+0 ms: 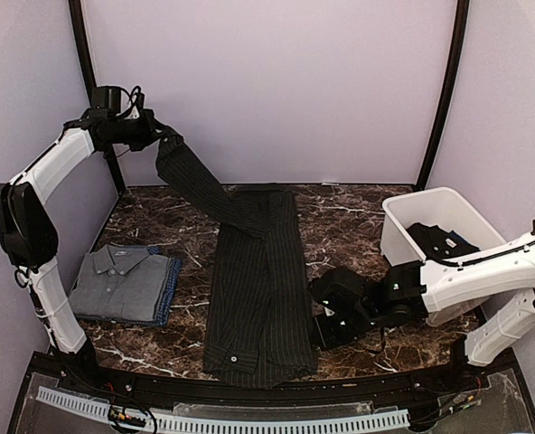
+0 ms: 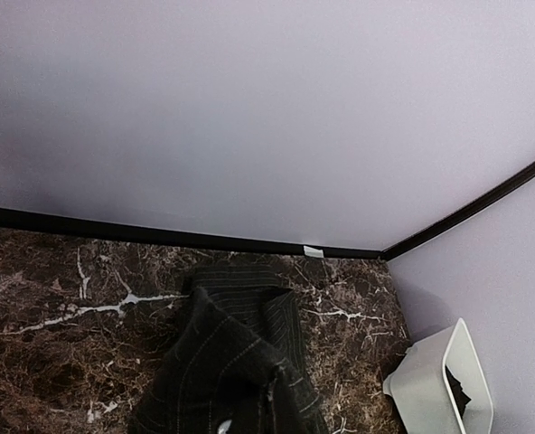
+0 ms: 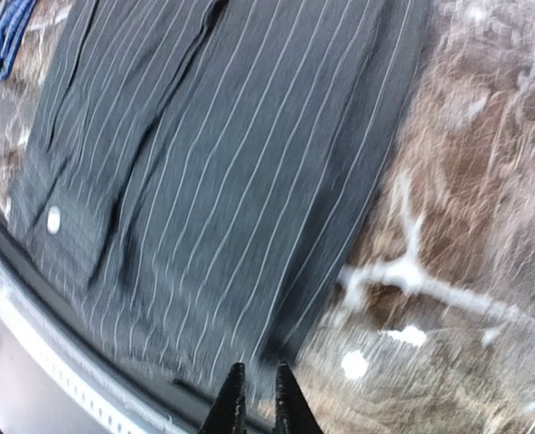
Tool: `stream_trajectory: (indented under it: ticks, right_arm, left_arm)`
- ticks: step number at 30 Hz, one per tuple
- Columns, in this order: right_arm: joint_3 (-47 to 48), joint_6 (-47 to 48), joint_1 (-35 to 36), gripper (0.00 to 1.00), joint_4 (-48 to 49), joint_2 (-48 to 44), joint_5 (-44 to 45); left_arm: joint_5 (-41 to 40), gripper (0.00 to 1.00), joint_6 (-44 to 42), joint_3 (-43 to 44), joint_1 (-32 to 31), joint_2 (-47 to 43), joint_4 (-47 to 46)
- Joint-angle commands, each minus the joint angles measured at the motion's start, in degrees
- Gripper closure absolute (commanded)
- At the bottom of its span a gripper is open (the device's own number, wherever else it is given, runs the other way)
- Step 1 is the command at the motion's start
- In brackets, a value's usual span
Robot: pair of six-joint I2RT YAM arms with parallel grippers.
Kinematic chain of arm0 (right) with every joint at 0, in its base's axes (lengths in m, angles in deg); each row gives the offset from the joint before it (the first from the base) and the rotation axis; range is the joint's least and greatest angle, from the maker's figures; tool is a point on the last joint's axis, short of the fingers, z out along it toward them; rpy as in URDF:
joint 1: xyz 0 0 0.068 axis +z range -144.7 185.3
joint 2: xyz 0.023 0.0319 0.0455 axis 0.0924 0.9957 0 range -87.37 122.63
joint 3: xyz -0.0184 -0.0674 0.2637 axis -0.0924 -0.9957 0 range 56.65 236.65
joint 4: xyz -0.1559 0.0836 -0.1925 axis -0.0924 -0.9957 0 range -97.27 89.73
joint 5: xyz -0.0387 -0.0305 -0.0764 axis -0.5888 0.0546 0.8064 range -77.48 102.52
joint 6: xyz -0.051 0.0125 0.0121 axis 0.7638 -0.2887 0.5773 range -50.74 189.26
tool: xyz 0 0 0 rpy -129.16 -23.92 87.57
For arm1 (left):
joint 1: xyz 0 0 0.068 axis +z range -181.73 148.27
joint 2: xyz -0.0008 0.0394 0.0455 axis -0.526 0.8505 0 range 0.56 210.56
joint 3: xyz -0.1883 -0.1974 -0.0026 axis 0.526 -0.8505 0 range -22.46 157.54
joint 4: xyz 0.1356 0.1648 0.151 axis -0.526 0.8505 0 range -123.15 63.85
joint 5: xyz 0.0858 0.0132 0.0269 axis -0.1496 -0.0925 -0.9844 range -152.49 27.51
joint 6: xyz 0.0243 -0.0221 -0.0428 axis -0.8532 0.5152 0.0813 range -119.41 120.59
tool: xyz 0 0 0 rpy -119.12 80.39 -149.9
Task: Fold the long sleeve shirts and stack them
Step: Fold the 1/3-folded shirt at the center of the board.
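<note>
A charcoal pinstripe shirt (image 1: 258,289) lies folded lengthwise down the middle of the table. My left gripper (image 1: 162,137) is raised at the back left and shut on the shirt's sleeve (image 1: 195,185), which hangs taut down to the body. In the left wrist view the sleeve cloth (image 2: 231,371) covers the fingers. My right gripper (image 1: 322,327) hovers low at the shirt's near right edge (image 3: 249,226). Its fingertips (image 3: 233,407) are close together with nothing between them. A folded grey shirt (image 1: 114,278) lies on a blue one (image 1: 165,294) at the left.
A white tub (image 1: 403,237) stands at the right with a dark garment (image 1: 444,240) inside; it also shows in the left wrist view (image 2: 430,380). The table's front rail (image 3: 60,353) runs just below the shirt's hem. Purple walls enclose the back and sides.
</note>
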Motion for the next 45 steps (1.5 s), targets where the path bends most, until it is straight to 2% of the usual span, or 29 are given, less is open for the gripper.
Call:
stream_trajectory:
  ticks: [1,4,7,13,18,22,25,28,32,38,45]
  right_arm:
    - [2.29,2.08,-1.93,0.95,5.2,5.08,0.25]
    - [3.01,2.8,-1.74,0.99,7.26,9.7,-2.74]
    - [3.58,3.52,-0.05,0.99,7.47,12.64,-4.18]
    - [3.23,2.98,1.27,0.89,4.69,13.99,-4.08]
    - [5.17,3.57,-0.23,0.76,2.14,9.96,-1.1]
    - [7.62,5.05,-3.07,0.64,1.18,6.25,1.72]
    - [8.42,5.59,-7.08,0.57,1.14,3.8,6.36]
    - [8.67,6.83,-12.45,0.47,4.63,2.27,8.95]
    - [8.19,8.08,-18.07,0.38,13.69,1.4,8.24]
    - [12.48,10.98,-21.25,0.37,16.96,5.28,5.62]
    - [12.08,11.77,-22.82,0.36,17.59,6.64,4.15]
  left_arm:
    - [1.1,1.0,-0.12,2.17,-0.47,-0.99,-0.13]
    - [1.34,1.0,-0.29,2.47,-0.52,-1.01,0.2]
    - [1.74,1.0,-0.5,2.8,-0.61,-1.01,0.47]
    - [6.12,1.0,-1.33,2.46,-1.39,-1.41,1.39]
    - [11.42,1.0,-5.3,1.52,-6.12,-2.67,5.29]
    - [14.35,1.0,-7.48,-4.62,-11.69,-6.13,6.56]
    - [15.37,1.0,-7.35,-13.98,-15.5,-9.86,5.52]
    - [15.53,1.0,-5.61,-24.13,-19.98,-12.37,4.12]
    - [16.24,1.0,-3.94,-33.05,-26.22,-13.97,1.96]
    - [16.37,1.0,-1.75,-39.13,-33.85,-12.51,-0.21]
    - [15.93,1.0,0.08,-38.89,-41.16,-8.55,-0.88]
